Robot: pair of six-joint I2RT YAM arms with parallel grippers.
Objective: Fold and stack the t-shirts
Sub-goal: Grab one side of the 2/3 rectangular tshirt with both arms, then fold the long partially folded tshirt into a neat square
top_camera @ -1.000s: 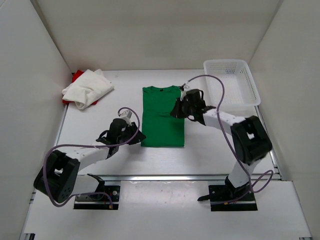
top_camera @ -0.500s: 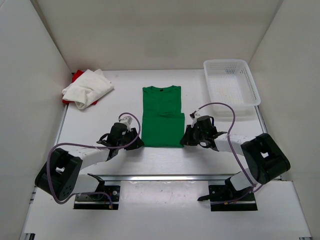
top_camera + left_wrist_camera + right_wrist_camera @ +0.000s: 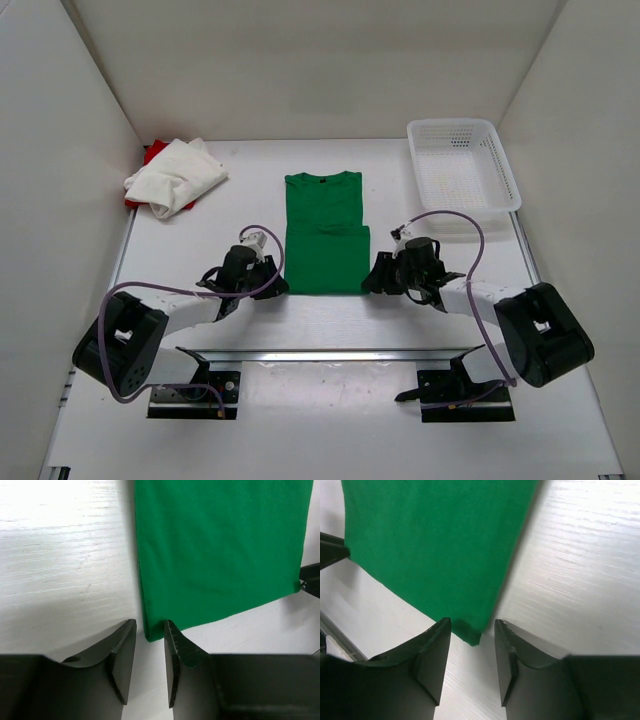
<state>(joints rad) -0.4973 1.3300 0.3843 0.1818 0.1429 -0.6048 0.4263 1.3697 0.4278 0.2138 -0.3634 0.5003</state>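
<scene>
While the green t-shirt (image 3: 325,240) lies flat mid-table, the left gripper (image 3: 272,287) sits at its 7 o'clock corner and the right gripper (image 3: 371,283) at its 5 o'clock corner, both with fingers parted astride the hem; the off-white t-shirt (image 3: 175,175) lies crumpled over the red t-shirt (image 3: 152,152) at 10 o'clock

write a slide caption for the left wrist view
Open left tool poised at a corner of the green t-shirt on the white table.
</scene>
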